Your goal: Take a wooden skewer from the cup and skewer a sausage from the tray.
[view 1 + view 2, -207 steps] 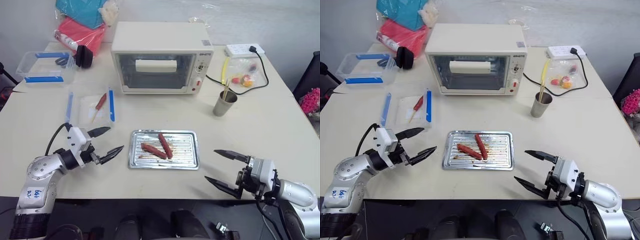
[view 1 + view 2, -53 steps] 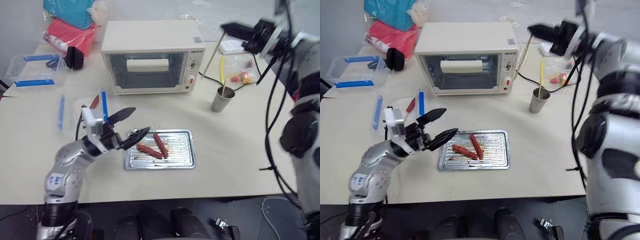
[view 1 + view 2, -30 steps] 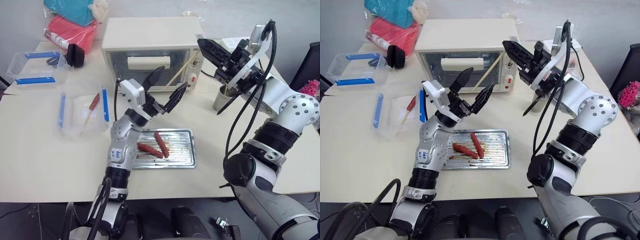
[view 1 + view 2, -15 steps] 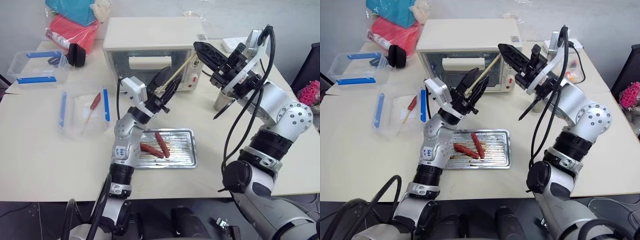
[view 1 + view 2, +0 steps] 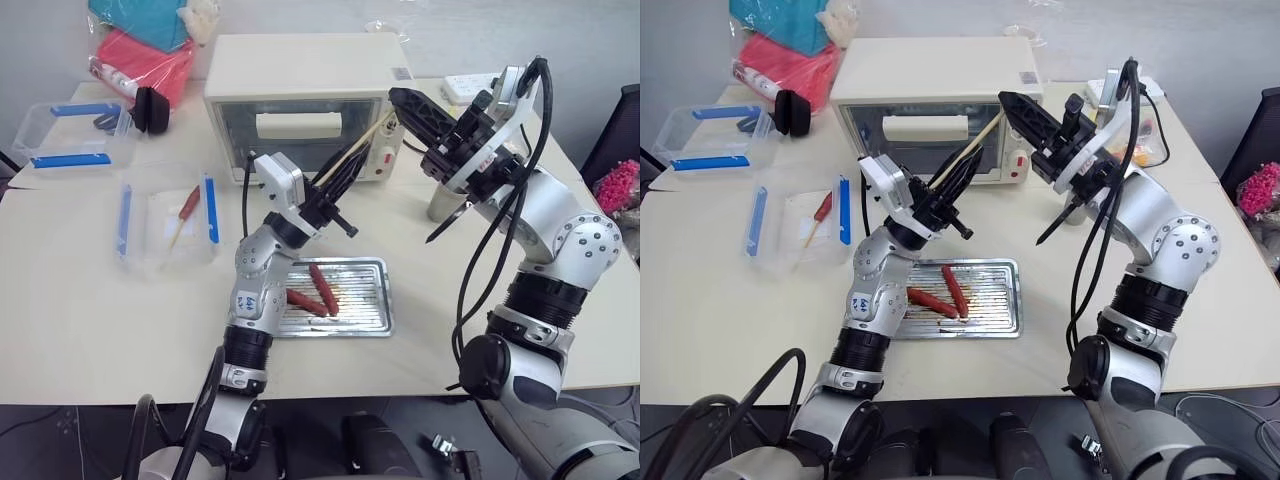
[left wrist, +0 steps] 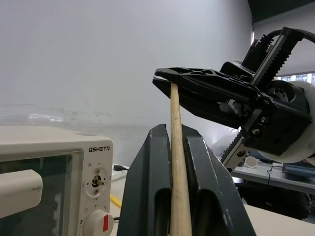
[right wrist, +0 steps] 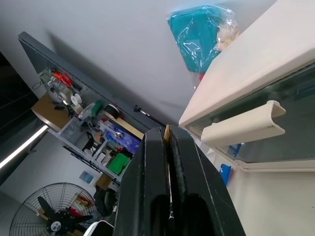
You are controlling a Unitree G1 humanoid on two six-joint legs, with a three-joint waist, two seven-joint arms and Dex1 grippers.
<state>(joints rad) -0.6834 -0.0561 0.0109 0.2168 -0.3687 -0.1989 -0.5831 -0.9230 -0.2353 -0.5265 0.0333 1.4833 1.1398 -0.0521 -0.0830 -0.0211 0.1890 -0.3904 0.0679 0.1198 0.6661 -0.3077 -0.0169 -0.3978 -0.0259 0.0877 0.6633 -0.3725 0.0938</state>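
The left gripper point(image 5: 342, 196) has its jaws clamped together on the skewer point(image 5: 356, 148), which runs up between the two fingers point(image 6: 153, 187) in the left wrist view and reaches the tips of the right gripper point(image 5: 402, 100). The right gripper's jaws are pressed together on the skewer's upper end; in the right wrist view the pale stick point(image 7: 167, 135) shows just between them. So the skewer is held at both ends, slanting in the air in front of the toaster oven point(image 5: 305, 100), above the counter point(image 5: 100, 310), lower end toward the left gripper and upper end toward the right.

Below the left gripper lies the tray point(image 5: 365, 305), flat on the counter. It holds two sausages: one sausage point(image 5: 323, 289) near the middle, the other point(image 5: 299, 298) just beside it on its left, their near ends close together; whether they touch I cannot tell.

The cup point(image 5: 437, 205) stands on the counter behind the right arm, mostly hidden by it, and what it holds cannot be seen.

To the left, a clear lid with blue clips point(image 5: 165, 220) lies on the counter with a skewered red sausage point(image 5: 187, 208) on it. Farther back left sits a clear box point(image 5: 75, 145) with blue clips. A black object point(image 5: 148, 110) and red and teal bags point(image 5: 150, 45) lie behind it.
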